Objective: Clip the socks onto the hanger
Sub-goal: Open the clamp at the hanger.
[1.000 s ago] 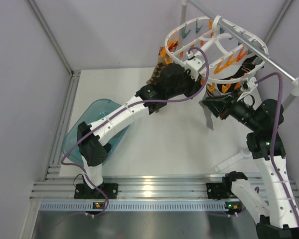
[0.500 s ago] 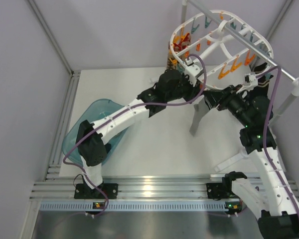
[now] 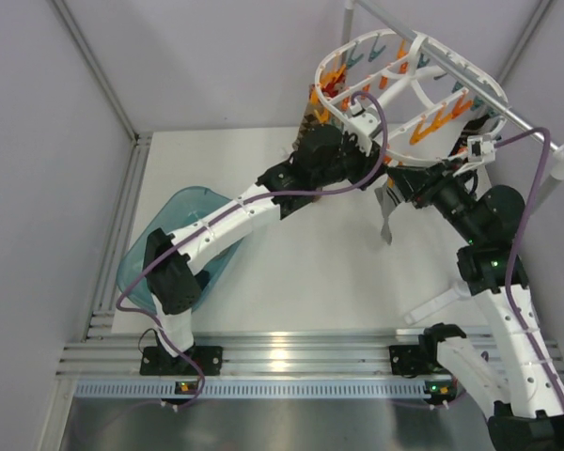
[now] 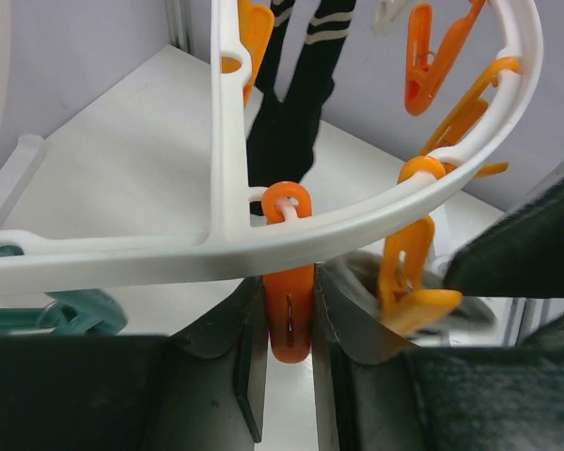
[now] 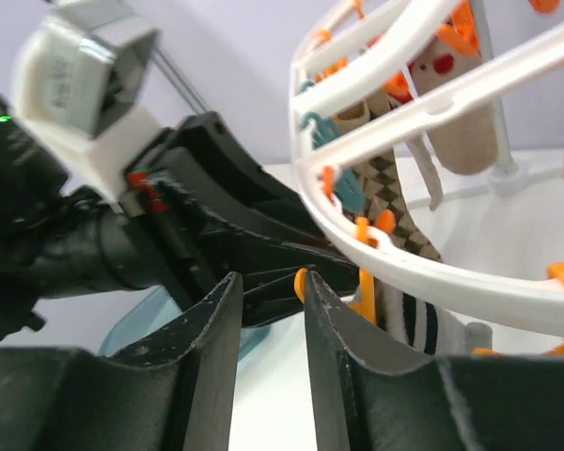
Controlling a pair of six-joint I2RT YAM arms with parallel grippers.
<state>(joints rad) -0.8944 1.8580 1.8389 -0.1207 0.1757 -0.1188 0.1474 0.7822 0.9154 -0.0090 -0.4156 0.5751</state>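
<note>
The large white plastic oval hanger (image 3: 465,68), hung with small orange and teal pegs, sits in the upper right of the top view, above the far edge of the white table (image 3: 310,272). The left gripper (image 4: 289,301) reaches up to the ring's left side. In its wrist view the two dark fingers stand on either side of an orange plastic peg (image 4: 289,338) dangling under the white frame, pressed against it, so the jaws are clamped on that peg.

The right gripper (image 5: 268,282) comes in from the right, just beside the left one. A striped grey limp sock (image 3: 385,214) hangs straight down from its tip at the centre right of the top view, clear of the table and gripped by its top edge. Its own wrist view shows only a narrow gap between the fingers, with no cloth visible there.

Other socks already hang from the frame – a black sock with pale stripes (image 4: 287,113) at the upper centre of the left wrist view, and a brown-and-beige zigzag sock (image 5: 399,202) right of centre in the right wrist view.

A translucent teal plastic tub (image 3: 183,209) lies on the table's left edge, under the left arm.
</note>
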